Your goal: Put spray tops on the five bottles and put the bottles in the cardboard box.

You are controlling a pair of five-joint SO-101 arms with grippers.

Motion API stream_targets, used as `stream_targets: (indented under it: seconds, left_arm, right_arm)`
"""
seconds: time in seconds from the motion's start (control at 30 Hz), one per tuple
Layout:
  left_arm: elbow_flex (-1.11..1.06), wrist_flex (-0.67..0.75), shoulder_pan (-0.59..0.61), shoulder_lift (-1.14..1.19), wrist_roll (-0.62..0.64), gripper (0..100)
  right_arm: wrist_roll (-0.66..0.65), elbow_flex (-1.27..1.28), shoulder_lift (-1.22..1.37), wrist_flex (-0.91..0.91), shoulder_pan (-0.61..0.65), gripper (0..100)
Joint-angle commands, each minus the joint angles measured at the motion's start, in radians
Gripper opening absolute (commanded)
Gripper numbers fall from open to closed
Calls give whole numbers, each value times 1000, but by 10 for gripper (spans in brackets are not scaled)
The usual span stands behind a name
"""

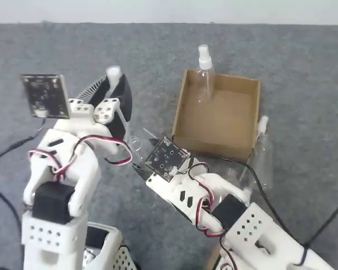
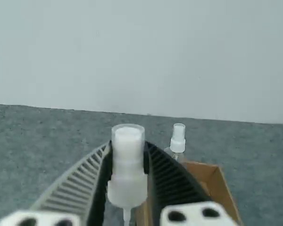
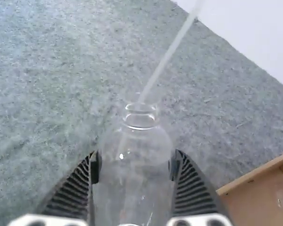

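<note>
My left gripper (image 1: 114, 85) (image 2: 128, 151) is shut on a white spray top (image 1: 113, 73) (image 2: 128, 165), held upright above the grey table. Its thin dip tube (image 3: 167, 56) slants down into the open neck of a clear bottle (image 3: 139, 155) (image 1: 135, 145). My right gripper (image 3: 134, 165) (image 1: 138, 155) is shut on that bottle, with one finger on each side of its shoulder. The cardboard box (image 1: 219, 115) (image 2: 212, 179) lies to the right. A capped bottle (image 1: 204, 73) (image 2: 178, 139) stands at its far edge. Another capped bottle (image 1: 262, 152) stands outside the box's right wall.
A corner of the box (image 3: 264, 188) shows close to the held bottle. Black cables (image 1: 281, 219) trail over the grey table at the right, beside my right arm. A white perforated part (image 1: 110, 250) sits at the bottom left by the left arm's base.
</note>
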State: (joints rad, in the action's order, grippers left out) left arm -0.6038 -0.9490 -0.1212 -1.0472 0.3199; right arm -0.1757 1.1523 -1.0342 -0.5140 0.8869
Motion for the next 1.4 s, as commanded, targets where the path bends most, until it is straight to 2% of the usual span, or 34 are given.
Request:
stream_targets:
  seconds: [0.0,0.1,0.27,0.37,0.53,0.67,0.93,1.13,1.27,1.37]
  left_arm:
    - [1,-21,-3,-20,5,11]
    - [2,-74,5,-21,0,11]
    - [-42,-74,-3,-20,-2,11]
    - [-59,-80,-6,-20,-2,11]
    - [-67,-100,-95,-20,-3,12]
    - [-64,-138,-118,-21,-5,13]
    - [-68,-164,-118,-68,-144,14]
    - [-85,-161,-118,-144,-169,155]
    - [-90,-160,-117,-141,-172,155]
    - [-71,-135,-57,-141,-170,155]
  right_arm:
    - [83,18,-44,110,-12,6]
    - [152,78,-44,202,-39,6]
    - [158,155,-44,325,-42,6]
    - [160,166,-44,332,-47,6]
    - [160,167,-45,329,-48,6]
    - [158,181,-45,335,-48,6]
    - [158,189,-45,337,-48,6]
    - [158,189,-45,337,-48,6]
    - [158,189,-45,337,-48,6]
    - [158,189,-45,335,-48,6]
